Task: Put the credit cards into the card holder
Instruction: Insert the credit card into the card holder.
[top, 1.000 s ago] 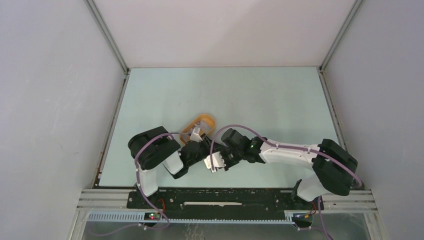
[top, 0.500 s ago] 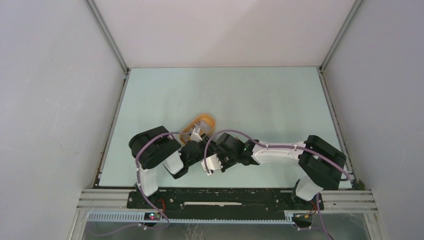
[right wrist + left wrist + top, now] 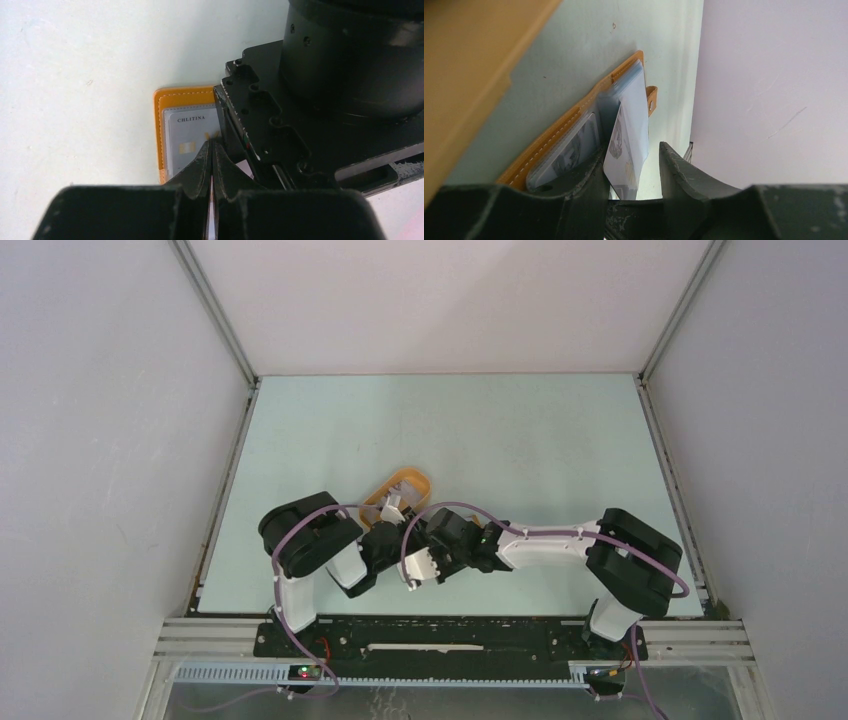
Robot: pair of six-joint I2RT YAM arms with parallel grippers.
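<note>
Jaws R: shut empty, tips against credit card point(image 3: 210, 220). Jaws L: apart, astride 2nd card point(image 3: 626, 150) upright in card holder point(image 3: 574, 120), centre-frame.

Left pincer point(image 3: 631, 150) tight beside card holder point(image 3: 161, 131)

The card holder point(image 3: 182, 96) was orange-tan, with pale stitching along its edge and a blue-grey lining. The credit card point(image 3: 192, 131) in it was whitish grey, with dark lettering and a small gold chip. The table point(image 3: 520, 440) was pale mint green, the oval tray point(image 3: 405, 477) orange-yellow, the walls point(image 3: 100, 440) light grey.
</note>
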